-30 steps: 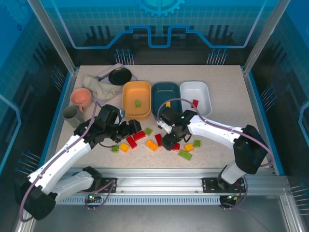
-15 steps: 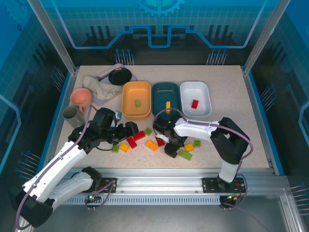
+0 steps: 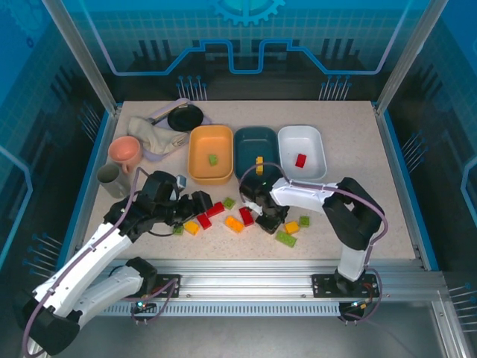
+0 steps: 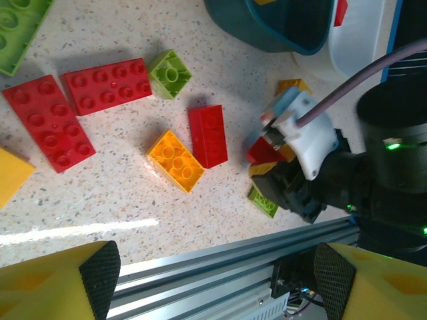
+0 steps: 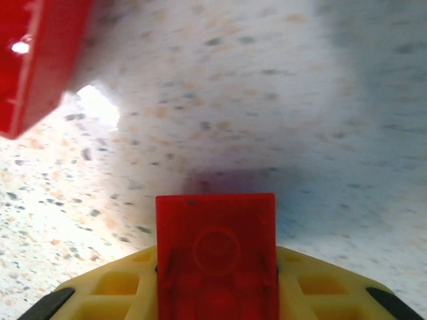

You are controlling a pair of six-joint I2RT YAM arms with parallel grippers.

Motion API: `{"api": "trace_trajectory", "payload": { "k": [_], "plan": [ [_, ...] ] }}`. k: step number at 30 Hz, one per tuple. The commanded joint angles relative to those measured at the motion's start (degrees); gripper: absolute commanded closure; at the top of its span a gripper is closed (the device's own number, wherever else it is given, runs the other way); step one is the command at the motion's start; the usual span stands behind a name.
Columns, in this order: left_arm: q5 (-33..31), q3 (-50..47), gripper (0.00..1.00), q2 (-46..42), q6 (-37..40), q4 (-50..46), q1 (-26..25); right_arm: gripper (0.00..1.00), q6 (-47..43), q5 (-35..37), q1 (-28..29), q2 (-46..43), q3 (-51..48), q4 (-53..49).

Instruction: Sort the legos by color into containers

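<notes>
My right gripper (image 3: 269,221) stands low over the table, shut on a small red lego (image 5: 215,267) that sits between its yellow fingers (image 5: 100,293). Another red lego (image 5: 40,60) lies just left of it. My left gripper (image 3: 196,204) hovers open over the loose legos, with nothing between its pads (image 4: 100,273). Below it lie red bricks (image 4: 107,85), a green one (image 4: 169,73) and an orange one (image 4: 176,160). The orange-yellow tray (image 3: 200,170) holds a green lego (image 3: 213,159). The teal tray (image 3: 246,142) holds a yellow one (image 3: 259,161). The white tray (image 3: 313,142) holds a red one (image 3: 300,159).
A pink cup (image 3: 125,151) and a grey cup (image 3: 112,179) stand at the left edge. A cloth (image 3: 153,136) and a small black pan (image 3: 185,118) lie behind them. The metal rail (image 3: 246,270) runs along the near edge. More legos lie right of my right gripper, including a green brick (image 3: 285,238).
My right arm has folded in, its elbow swinging left, and the gripper has dipped near the red bricks and now holds one. My left gripper has eased slightly back and left.
</notes>
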Motion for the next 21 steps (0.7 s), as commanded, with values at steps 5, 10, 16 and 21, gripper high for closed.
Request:
{"api": "trace_trajectory", "payload": {
  "k": [5, 10, 16, 21],
  "plan": [
    [1.8, 7.5, 0.20, 10.1, -1.1, 8.0, -2.2, 0.74, 9.0, -1.0, -17.0, -10.0, 5.9, -1.8],
    [1.7, 13.5, 0.20, 19.2, -0.1, 9.9, -2.5, 0.72, 11.1, -7.5, -26.8, -1.8, 13.3, -1.3],
    [-1.7, 20.6, 0.22, 27.8, -0.4, 2.8, -2.7, 0.70, 13.3, -10.9, -31.6, 11.0, 22.2, -2.8],
    [-6.1, 21.3, 0.22, 28.1, -2.1, -3.0, -2.5, 0.51, 14.6, -12.1, -32.7, 15.9, 25.7, -3.7]
  ]
}}
